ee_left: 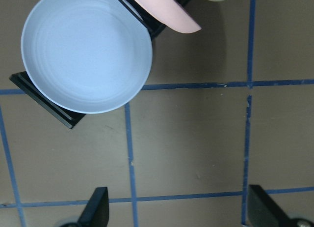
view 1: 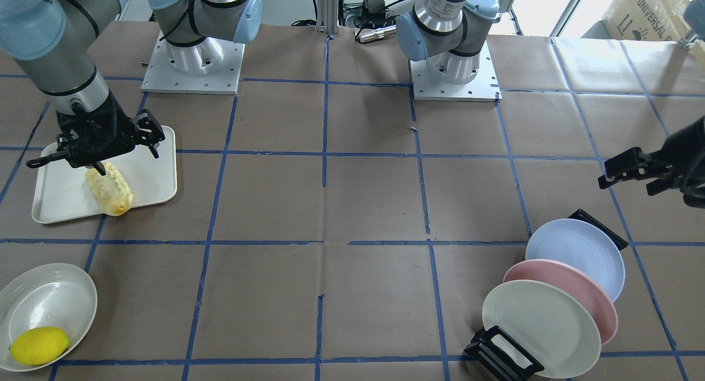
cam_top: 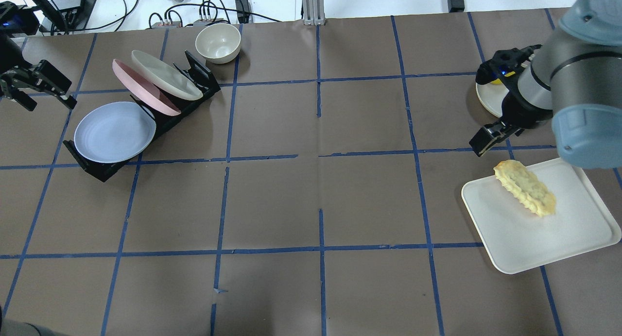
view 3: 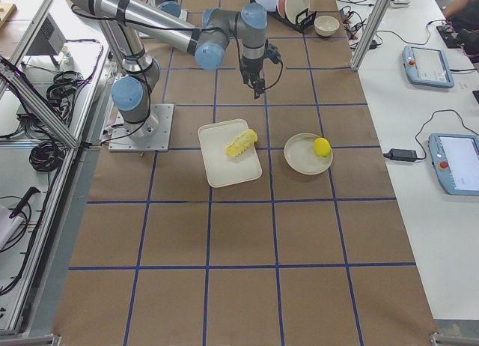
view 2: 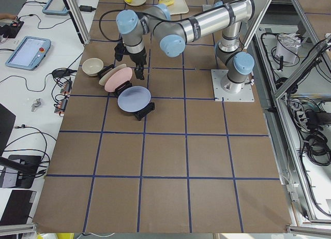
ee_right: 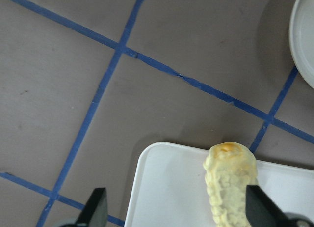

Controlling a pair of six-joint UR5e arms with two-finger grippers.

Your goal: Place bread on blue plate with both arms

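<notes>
The bread (view 1: 110, 191) lies on a cream tray (view 1: 55, 199); it also shows in the overhead view (cam_top: 526, 188) and in the right wrist view (ee_right: 231, 187). My right gripper (view 1: 98, 152) hovers open above the bread's far end, its jaws wide apart (cam_top: 488, 103). The blue plate (cam_top: 114, 132) leans in a black rack (cam_top: 97, 168), and it fills the top left of the left wrist view (ee_left: 86, 50). My left gripper (cam_top: 48, 105) is open and empty, above the table just beside the blue plate (view 1: 578, 254).
A pink plate (cam_top: 138, 86) and a cream plate (cam_top: 167, 75) stand in the same rack behind the blue one. A lemon (view 1: 39, 345) sits in a white bowl (view 1: 49, 276) near the tray. A small cream bowl (cam_top: 217, 42) stands beyond the rack.
</notes>
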